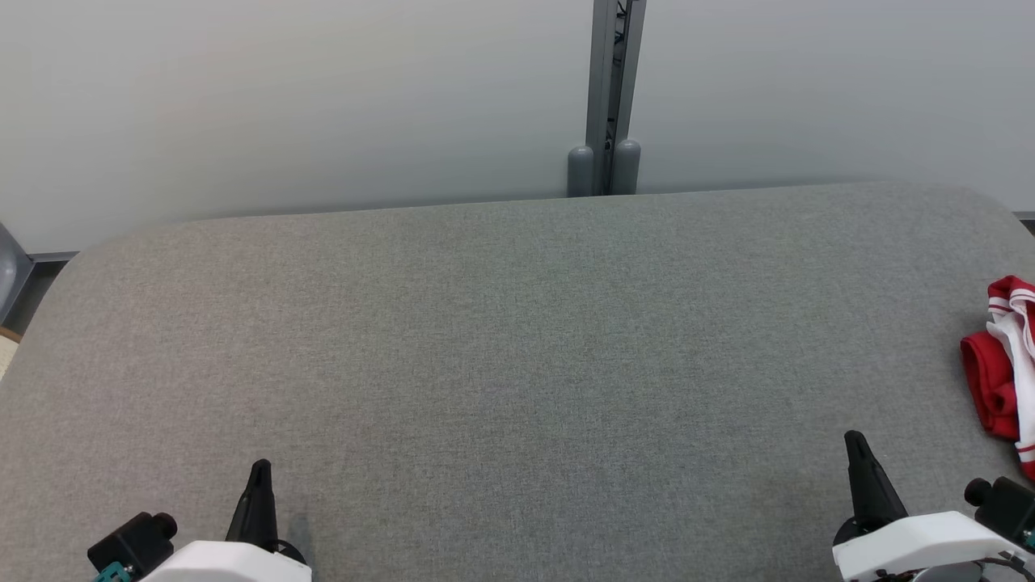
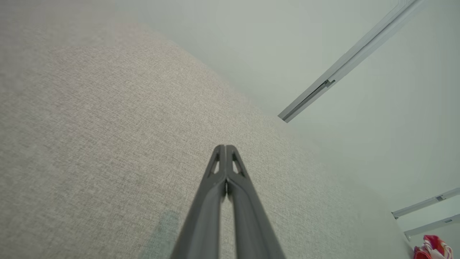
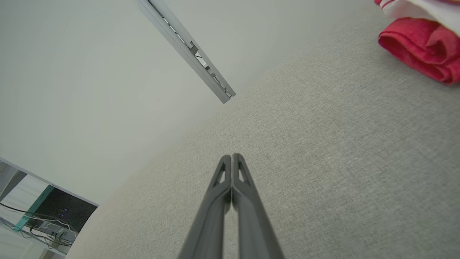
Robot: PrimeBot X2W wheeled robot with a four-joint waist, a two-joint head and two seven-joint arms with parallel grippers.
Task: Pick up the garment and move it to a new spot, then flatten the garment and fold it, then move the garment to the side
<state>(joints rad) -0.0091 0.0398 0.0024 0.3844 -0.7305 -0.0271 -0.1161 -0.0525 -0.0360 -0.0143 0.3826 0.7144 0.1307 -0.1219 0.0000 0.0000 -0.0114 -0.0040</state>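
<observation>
A red and white garment (image 1: 1003, 373) lies bunched at the far right edge of the grey fabric table (image 1: 501, 347); part of it runs out of the head view. It also appears as the garment (image 3: 424, 46) at the upper right of the right wrist view and as the garment (image 2: 431, 249) at the lower right corner of the left wrist view. My right gripper (image 1: 855, 440) hovers shut and empty, left of and nearer than the garment. At the lower left, my left gripper (image 1: 260, 467) is shut on nothing. The shut tips show as the left gripper (image 2: 225, 146) and the right gripper (image 3: 231, 156).
A pale wall runs behind the table, with a grey metal post (image 1: 610, 97) standing at the middle of the far edge. A dark shelf corner (image 3: 46, 216) with cables shows beyond the table's end. The grey cloth spreads wide between both grippers.
</observation>
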